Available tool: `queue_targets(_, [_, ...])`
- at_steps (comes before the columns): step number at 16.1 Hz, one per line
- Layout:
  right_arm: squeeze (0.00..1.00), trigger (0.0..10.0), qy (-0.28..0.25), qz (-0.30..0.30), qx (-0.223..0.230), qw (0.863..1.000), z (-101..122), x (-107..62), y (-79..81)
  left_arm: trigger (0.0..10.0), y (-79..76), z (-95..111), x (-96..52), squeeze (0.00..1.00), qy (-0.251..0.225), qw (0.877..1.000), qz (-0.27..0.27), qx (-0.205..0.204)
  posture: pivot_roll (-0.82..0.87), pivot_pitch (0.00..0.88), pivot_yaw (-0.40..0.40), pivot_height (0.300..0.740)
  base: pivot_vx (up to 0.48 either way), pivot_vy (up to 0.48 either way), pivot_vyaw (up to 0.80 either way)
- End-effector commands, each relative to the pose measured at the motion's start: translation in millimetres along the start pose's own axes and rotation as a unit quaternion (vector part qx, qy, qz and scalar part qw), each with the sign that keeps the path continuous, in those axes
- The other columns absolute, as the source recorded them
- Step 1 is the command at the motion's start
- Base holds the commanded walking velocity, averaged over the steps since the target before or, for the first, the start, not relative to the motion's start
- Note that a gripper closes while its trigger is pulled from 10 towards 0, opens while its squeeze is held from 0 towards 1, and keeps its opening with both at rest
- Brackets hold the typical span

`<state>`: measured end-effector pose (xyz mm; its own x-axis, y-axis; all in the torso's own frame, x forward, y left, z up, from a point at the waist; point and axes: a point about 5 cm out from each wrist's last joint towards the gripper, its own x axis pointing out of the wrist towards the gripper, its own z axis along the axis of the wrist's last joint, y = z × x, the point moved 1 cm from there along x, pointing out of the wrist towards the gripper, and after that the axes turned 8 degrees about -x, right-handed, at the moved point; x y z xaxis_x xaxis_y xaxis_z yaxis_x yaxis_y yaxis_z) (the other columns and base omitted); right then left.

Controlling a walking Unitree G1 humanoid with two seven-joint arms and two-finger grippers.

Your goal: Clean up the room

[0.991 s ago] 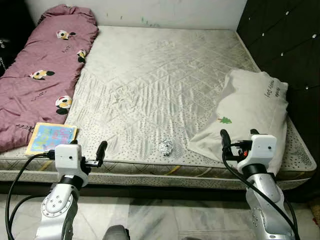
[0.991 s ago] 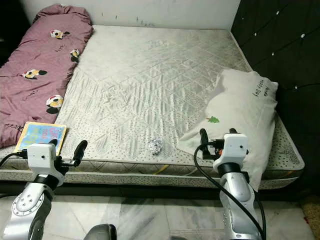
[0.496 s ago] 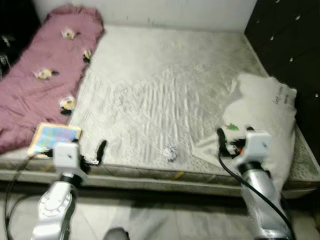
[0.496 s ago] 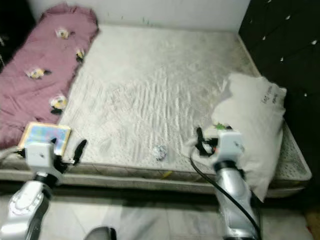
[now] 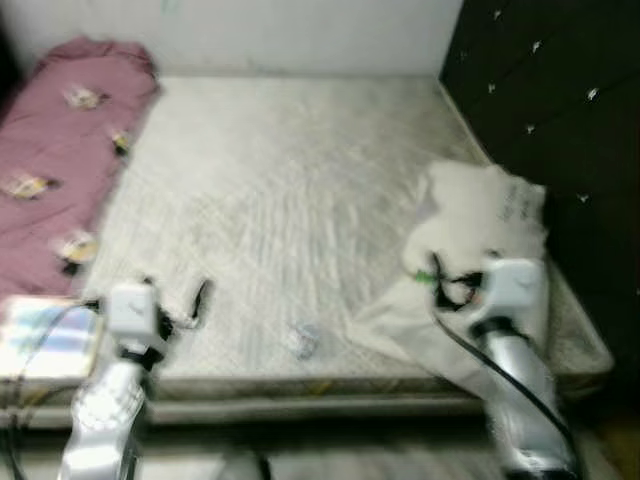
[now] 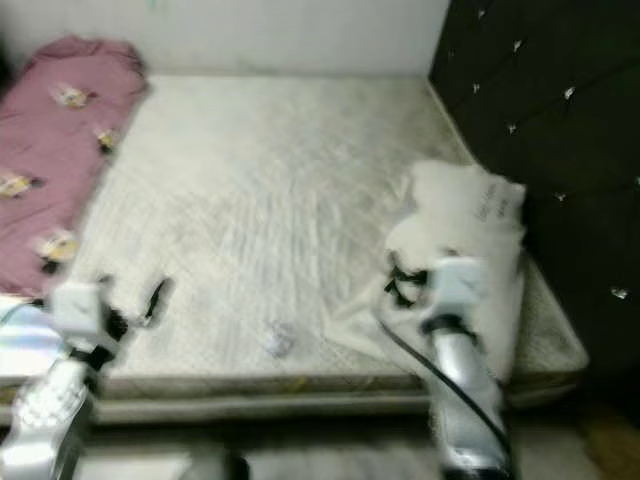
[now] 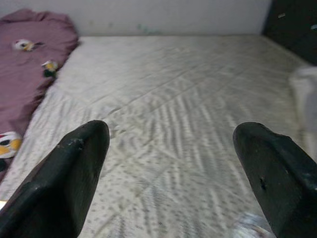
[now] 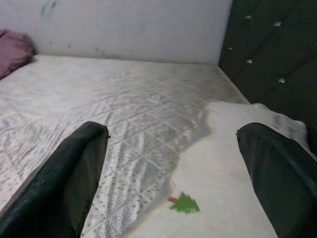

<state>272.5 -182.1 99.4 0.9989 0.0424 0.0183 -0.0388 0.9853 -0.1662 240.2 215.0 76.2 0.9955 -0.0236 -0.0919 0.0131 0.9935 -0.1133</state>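
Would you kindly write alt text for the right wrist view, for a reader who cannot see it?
The right hand, its two black fingers spread wide, hovers above a white pillow printed with a small green tree. The pillow lies on a bare quilted mattress, beside a dark tufted headboard and a white wall.

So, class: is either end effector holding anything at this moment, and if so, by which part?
Nothing is held. The left end effector is open over the mattress; the right end effector is open above the white pillow, touching neither.
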Motion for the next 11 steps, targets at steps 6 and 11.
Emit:
queue_targets(6, [0.00, 10.0, 0.001, -0.009, -0.011, 1.000, -2, -1.9, -10.4, 10.0, 11.3, 4, 12.4, 0.00, 0.005, 1.000, 0.019, 0.020, 0.00, 0.064, -0.057, 0.740, 0.000, 0.000, 0.00])
queue_targets(11, [0.00, 10.0, 0.020, 0.011, 0.030, 0.999, -6, -2.7, -11.0, 10.0, 19.5, 4, 16.7, 0.00, 0.006, 0.999, 0.030, 0.026, 0.01, 0.062, -0.063, 0.740, 0.000, 0.158, 0.00])
